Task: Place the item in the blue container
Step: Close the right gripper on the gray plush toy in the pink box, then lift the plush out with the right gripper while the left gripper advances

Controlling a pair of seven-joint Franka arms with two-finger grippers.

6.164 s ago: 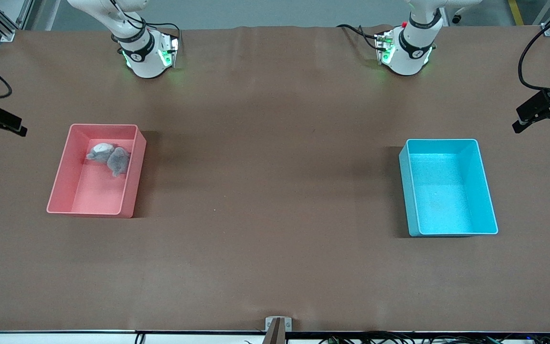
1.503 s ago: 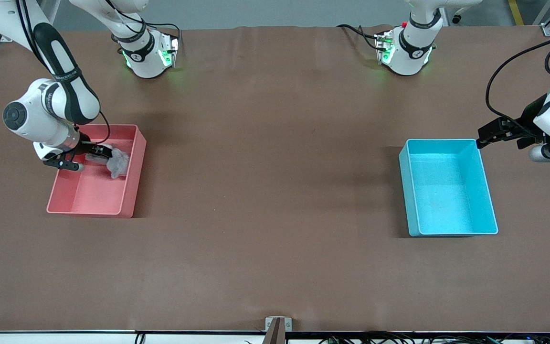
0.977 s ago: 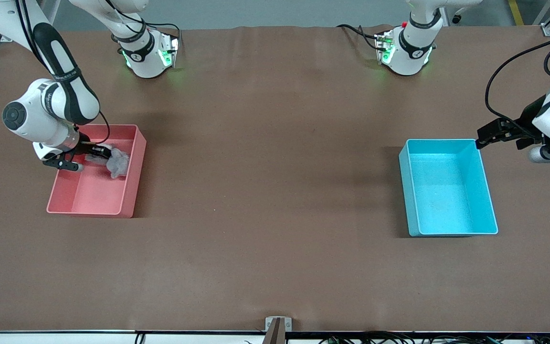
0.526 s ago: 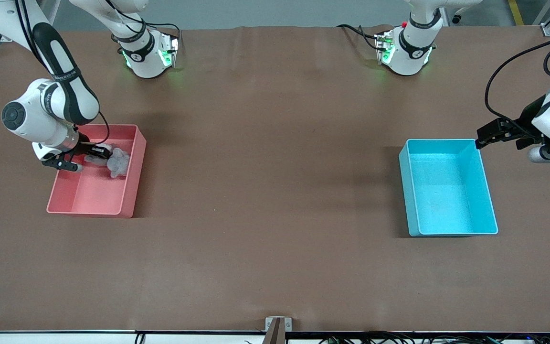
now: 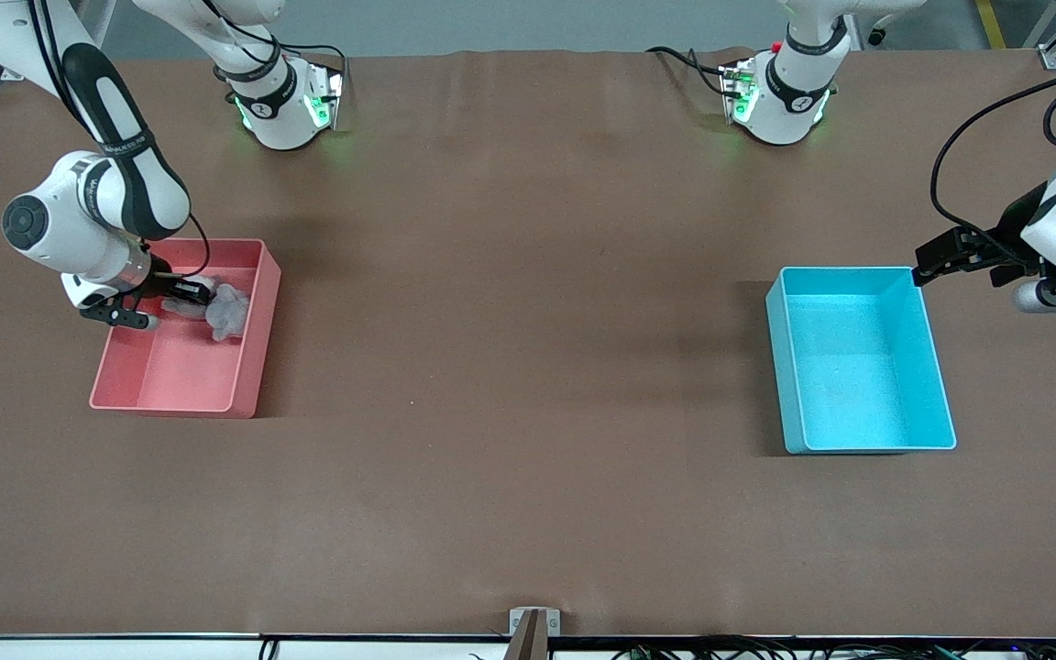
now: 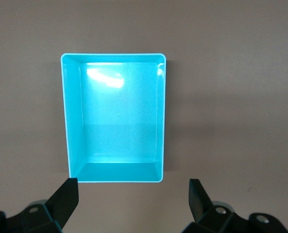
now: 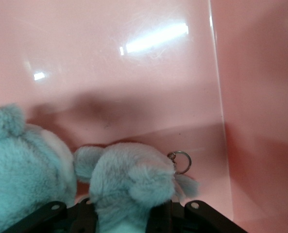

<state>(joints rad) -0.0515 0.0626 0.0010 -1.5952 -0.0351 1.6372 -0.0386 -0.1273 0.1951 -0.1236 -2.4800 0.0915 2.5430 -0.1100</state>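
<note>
The right gripper point(image 5: 181, 295) is down inside the pink bin point(image 5: 248, 362), at the end of that bin farther from the front camera, toward the right arm's end of the brown surface point(image 5: 528, 367). Its jaws are clenched on a grey plush toy point(image 5: 224, 310), which lies in the bin with a second one between it and the wall that faces the middle of the surface. In the right wrist view the plush toy point(image 7: 129, 182) fills the space between the dark fingers point(image 7: 46, 213), its fur bulging up between them, and a small metal key ring point(image 7: 181, 161) sticks out from its side over the pink floor (whether the toy has lifted off the floor cannot be told).

The blue container point(image 5: 940, 403) stands at the left arm's end of the surface, well apart from the pink bin, with nothing in it. The left gripper point(image 5: 936, 259) hangs in the air just beside the container's corner that is farther from the front camera, on the side toward the surface's edge, and this arm waits. Its jaws are released and spread wide: the left wrist view shows the two black fingertips point(image 6: 66, 196) far apart, with the blue container point(image 6: 72, 126) lying on the surface below them
</note>
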